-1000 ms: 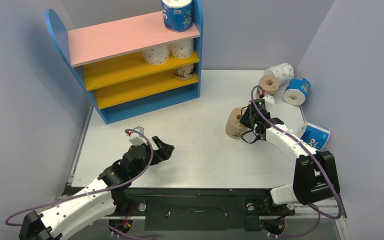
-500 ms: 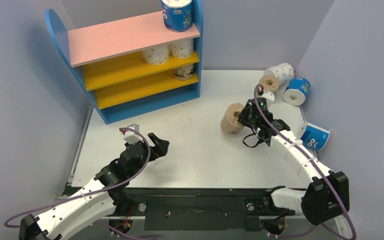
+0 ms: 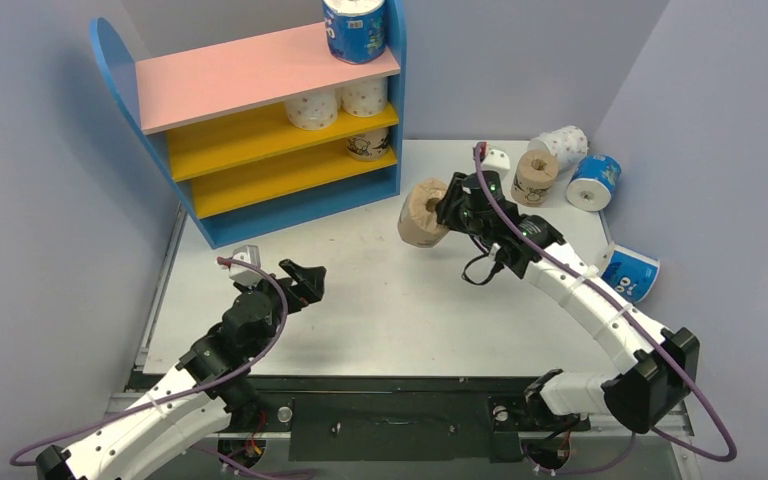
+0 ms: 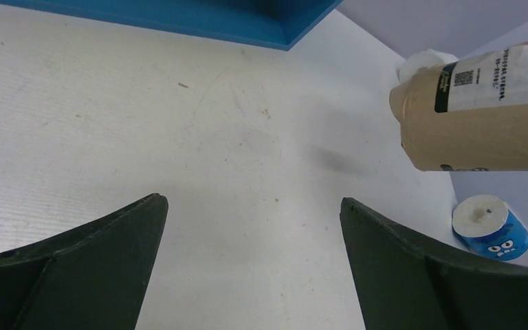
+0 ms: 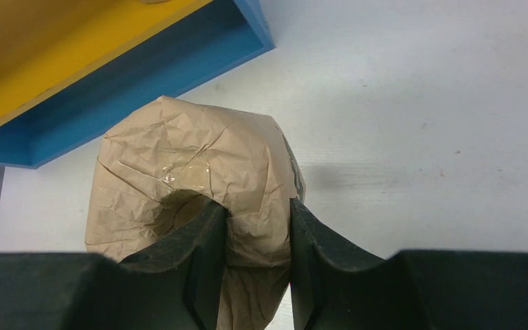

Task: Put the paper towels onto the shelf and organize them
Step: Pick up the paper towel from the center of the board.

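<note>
Right pincer (image 5: pixel 258 213) is pinching tan roll (image 3: pixel 422 212) by its core wall, hanging above counter (image 3: pixel 390 310) near shelf (image 3: pixel 300 205); roll looking light, squashy, wrapper crinkling. Left pincer (image 3: pixel 303 280) is gaping wide, empty.

The shelf (image 3: pixel 260 130) is set at the far left of the surface (image 3: pixel 390 300). A top roll (image 3: pixel 354 28) is stood on its top board, a pair of rolls (image 3: pixel 312 108) on the board below, and a lower roll (image 3: pixel 368 146) beneath. Right of the shelf, a fifth roll (image 3: pixel 422 213) is held off the surface in the right claw (image 3: pixel 442 207). Three rolls (image 3: pixel 564 146) are grouped in the far right corner, with an edge roll (image 3: pixel 631 273) nearer.
</note>
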`<state>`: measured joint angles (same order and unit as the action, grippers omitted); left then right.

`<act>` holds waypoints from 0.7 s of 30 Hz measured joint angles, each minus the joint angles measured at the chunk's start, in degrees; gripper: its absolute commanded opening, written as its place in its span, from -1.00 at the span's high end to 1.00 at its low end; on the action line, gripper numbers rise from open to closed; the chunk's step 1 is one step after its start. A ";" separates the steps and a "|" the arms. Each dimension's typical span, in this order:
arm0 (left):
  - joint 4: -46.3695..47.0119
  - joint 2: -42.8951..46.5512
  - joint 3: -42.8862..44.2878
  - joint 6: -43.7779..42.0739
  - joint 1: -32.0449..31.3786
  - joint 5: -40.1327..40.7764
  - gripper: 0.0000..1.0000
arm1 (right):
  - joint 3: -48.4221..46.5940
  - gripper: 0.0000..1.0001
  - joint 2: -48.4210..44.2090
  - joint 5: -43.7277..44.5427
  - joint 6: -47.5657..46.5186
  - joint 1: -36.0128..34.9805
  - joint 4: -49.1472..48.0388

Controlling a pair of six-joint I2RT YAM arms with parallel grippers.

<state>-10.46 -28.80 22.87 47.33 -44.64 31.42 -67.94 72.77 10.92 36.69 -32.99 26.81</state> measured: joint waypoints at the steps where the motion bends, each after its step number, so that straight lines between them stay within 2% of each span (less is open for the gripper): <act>1: 0.85 0.26 0.00 -0.72 0.09 0.09 -0.93 | -1.31 0.42 1.03 0.17 -0.07 -0.66 0.02; 9: 5.20 -2.49 2.08 -8.90 0.11 0.37 -0.93 | -12.15 0.42 13.68 0.26 -0.04 -4.66 0.44; 21: 9.09 -1.03 2.29 -12.63 0.11 5.66 -0.93 | -30.12 0.42 31.21 -0.92 0.48 -6.82 1.25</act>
<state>-1.37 -29.82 25.17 34.70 -44.53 37.08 -98.06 103.98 10.00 37.17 -39.81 28.05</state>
